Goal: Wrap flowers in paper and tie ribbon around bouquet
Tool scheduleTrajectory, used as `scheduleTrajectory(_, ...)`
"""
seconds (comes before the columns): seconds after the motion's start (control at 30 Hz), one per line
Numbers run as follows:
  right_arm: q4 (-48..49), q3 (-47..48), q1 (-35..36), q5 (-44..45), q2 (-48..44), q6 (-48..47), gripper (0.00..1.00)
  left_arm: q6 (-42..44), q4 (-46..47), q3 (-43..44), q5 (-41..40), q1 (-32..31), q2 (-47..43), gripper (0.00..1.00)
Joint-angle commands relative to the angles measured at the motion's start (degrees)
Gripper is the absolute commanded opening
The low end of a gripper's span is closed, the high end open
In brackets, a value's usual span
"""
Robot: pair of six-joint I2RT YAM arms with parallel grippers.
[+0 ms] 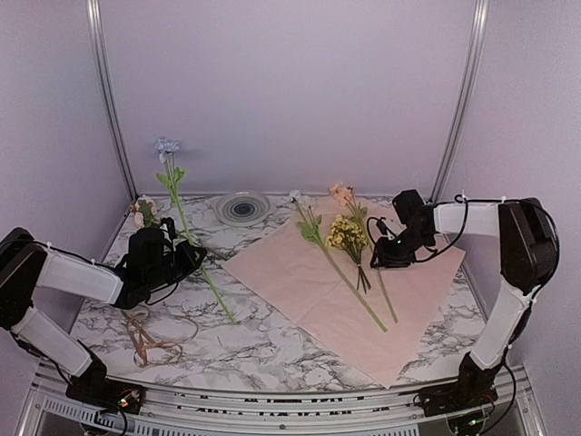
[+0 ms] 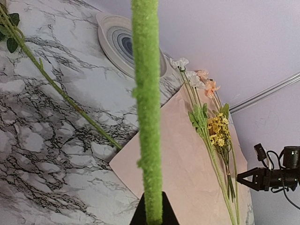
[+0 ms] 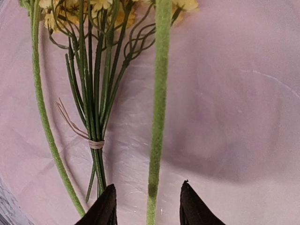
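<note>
Pink paper lay spread on the marble counter, with the flowers lying across its far half. Over the paper's right side hung the right hand, its fingers apart on either side of a peach-bloomed stem without pinching it. Left of the paper, the left hand was clamped on a fuzzy green stem with a blue bloom. Another stem slanted past that hand, its foot by the paper's left corner. Further left of the paper lay the curled tan ribbon.

Lab test booth: marble-look tabletop, aluminium frame posts, plain lilac walls.
</note>
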Motion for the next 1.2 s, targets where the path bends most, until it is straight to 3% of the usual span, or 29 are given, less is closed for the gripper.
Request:
scheduleTrajectory(0.0, -1.1, 3.5, 2.8, 4.7, -8.0, -0.3, 0.5, 2.7, -0.4, 1.5, 0.9, -1.2, -2.8, 0.0)
scheduleTrajectory(0.17, 5.6, 4.9, 16.6, 5.5, -12.9, -4.6, 0.63, 6.2, 2.9, 3.4, 1.6, -5.7, -4.3, 0.0)
scheduleTrajectory(0.23, 13.8, 4.6, 23.7, -0.1, -13.5, -6.2, 0.66, 6.6, 6.9, 3.6, 3.4, -7.3, -4.6, 0.0)
scheduleTrajectory(0.33, 28.4, 2.8, 30.2, -12.2, -12.5, -4.8, 0.69, 5.9, 13.1, 3.8, 5.6, -8.9, -4.9, 0.0)
scheduleTrajectory(0.4, 33.3, 3.9, 33.7, -17.1, -10.2, -3.8, 0.71, 4.9, 17.6, 3.4, 6.3, -10.8, -5.0, 0.0)
scheduleTrajectory(0.73, 39.2, 10.7, 37.7, -19.3, 2.1, 1.5, 0.69, 1.6, 29.4, 3.8, 8.8, -13.4, -2.4, 0.0)
scheduleTrajectory(0.83, 39.9, 11.1, 38.0, -20.0, 3.9, 2.2, 0.6, 1.8, 30.2, 3.8, 8.9, -13.9, -1.8, 0.0)
scheduleTrajectory(1.0, 39.3, 10.2, 37.9, -16.6, 3.4, 2.8, 0.0, 1.6, 30.7, 3.9, 8.3, -14.1, -0.6, 0.0)
scheduleTrajectory(1.07, 39.6, 8.5, 37.3, -13.4, 1.8, 3.9, 0.0, 2.0, 30.0, 3.1, 6.2, -14.1, -0.7, 0.0)
scheduleTrajectory(1.17, 34.2, 8.7, 34.8, -10.7, 0.4, 4.6, 0.0, 2.8, 25.8, 1.5, 0.4, -14.0, -1.4, 0.62)
